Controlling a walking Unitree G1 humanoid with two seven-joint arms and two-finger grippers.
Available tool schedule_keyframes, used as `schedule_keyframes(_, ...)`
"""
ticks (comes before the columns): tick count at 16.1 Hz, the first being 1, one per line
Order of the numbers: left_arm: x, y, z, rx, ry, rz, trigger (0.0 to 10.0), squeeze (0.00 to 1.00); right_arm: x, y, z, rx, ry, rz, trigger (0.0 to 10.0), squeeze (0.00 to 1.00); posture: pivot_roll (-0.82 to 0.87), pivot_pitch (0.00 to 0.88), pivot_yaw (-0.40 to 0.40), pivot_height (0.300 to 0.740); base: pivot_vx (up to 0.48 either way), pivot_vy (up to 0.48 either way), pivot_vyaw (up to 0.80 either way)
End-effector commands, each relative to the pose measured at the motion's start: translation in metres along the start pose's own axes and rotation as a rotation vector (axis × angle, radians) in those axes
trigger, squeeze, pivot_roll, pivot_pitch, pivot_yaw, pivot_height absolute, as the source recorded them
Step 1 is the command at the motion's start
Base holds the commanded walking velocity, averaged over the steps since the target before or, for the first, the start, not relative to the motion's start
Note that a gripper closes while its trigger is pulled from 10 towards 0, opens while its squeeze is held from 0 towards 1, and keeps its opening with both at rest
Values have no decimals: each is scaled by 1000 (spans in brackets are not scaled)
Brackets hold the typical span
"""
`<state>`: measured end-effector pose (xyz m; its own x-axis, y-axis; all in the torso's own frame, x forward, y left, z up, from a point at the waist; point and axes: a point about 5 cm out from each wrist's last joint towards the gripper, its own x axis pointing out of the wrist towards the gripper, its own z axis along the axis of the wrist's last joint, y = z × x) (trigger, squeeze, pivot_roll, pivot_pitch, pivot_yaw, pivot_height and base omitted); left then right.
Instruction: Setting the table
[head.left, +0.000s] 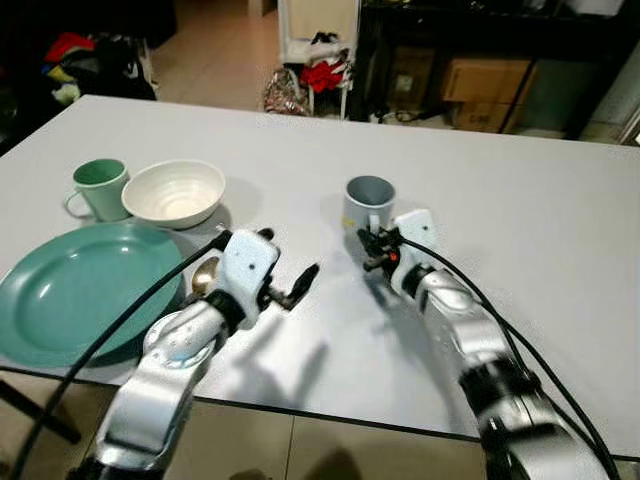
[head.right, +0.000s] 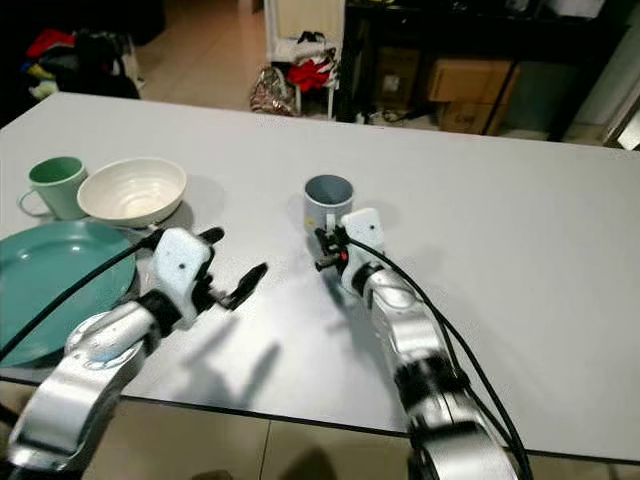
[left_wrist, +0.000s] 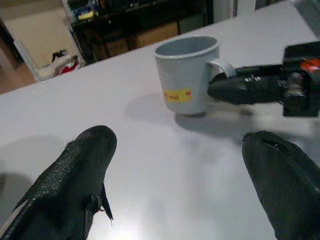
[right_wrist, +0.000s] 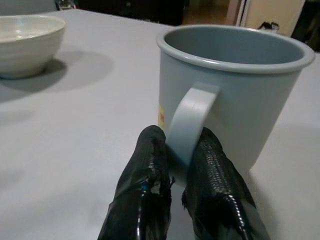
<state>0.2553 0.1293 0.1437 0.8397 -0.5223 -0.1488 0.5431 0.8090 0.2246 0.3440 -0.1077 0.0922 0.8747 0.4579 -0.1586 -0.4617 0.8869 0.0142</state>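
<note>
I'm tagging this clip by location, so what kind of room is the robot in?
Probably a home dining area: a white table bears a green plate, white bowl and two mugs, and the right gripper pinches the grey mug by its handle.

My head views are evenly lit and slightly blurred, the pale table (head.left: 520, 200) bright while the room behind it sits dim. Soft shadows of my arms fall on the table toward me. In my wrist views, my tool's black fingers (left_wrist: 75, 170) loom large and fairly sharp.
</note>
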Motion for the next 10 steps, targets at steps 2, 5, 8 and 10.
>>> schedule_keyframes(2, -7, 1, 2, 5, 11, -9, 10000, 0, 4, -10, 5, 24, -26, -64, 10000, 0, 121, 0, 12, 740, 0, 0, 0)
schedule_keyframes(5, -17, 0, 2, 9, 32, -16, 10000, 0, 5, -23, 2, 40, -24, -137, 10000, 0, 144, 0, 13, 740, 0, 0, 0)
schedule_keyframes(8, -16, -2, 3, 6, 33, -22, 10000, 0, 2, -21, -8, 71, -9, -123, 10000, 0, 135, 0, 15, 740, 0, 0, 0)
schedule_keyframes(10, -15, -4, 4, -2, 30, -37, 10000, 0, 0, -20, -15, 87, 4, -134, 10000, 263, 128, 0, 19, 740, 0, 0, 0)
